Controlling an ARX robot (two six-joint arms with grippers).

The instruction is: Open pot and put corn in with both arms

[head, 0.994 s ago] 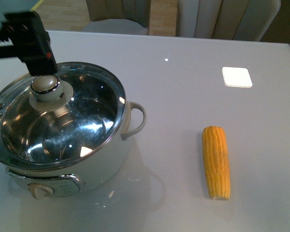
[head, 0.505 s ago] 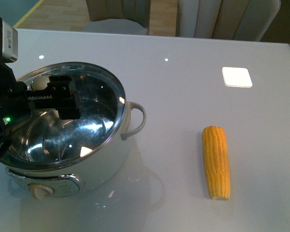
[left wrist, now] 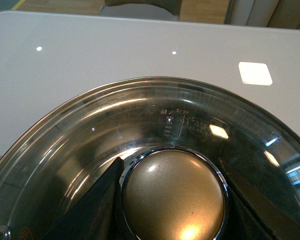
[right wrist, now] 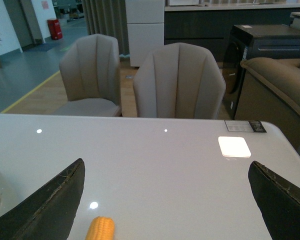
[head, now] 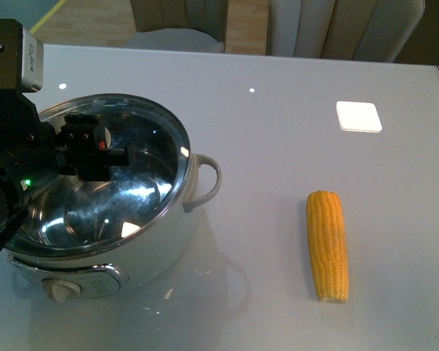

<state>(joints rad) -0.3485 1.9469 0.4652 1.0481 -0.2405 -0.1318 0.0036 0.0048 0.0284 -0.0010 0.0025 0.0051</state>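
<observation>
Look at the pot (head: 154, 248) on the left side of the counter (head: 293, 146), with the glass lid (head: 150, 135) on top. Find the left gripper (head: 95, 150) right over the lid, with its dark fingers (left wrist: 90, 205) on both sides of the round knob (left wrist: 174, 200). Already squeezing the knob. Find the corn (head: 328, 245) lying flat on the counter, off to the right and well apart from the pot. Touching nothing else. See the right gripper (right wrist: 165, 200) up above the counter, spread wide and holding nothing, with the corn low in its view.

Now think about what could go wrong. Might slip off the knob, shiny and round as it is, if pinched too softly or too near the top. Would then drop the lid with a bang, or let it slide onto the counter. Made of glass, so could crack. Might tip sideways when lifted by one knob, catch on the steel rim and drag the whole pot along. Needs a firm, even pinch and a straight lift. Watch the corn too: round, so could roll away if nudged by a finger. Needs an open pot first, so no rushing.
</observation>
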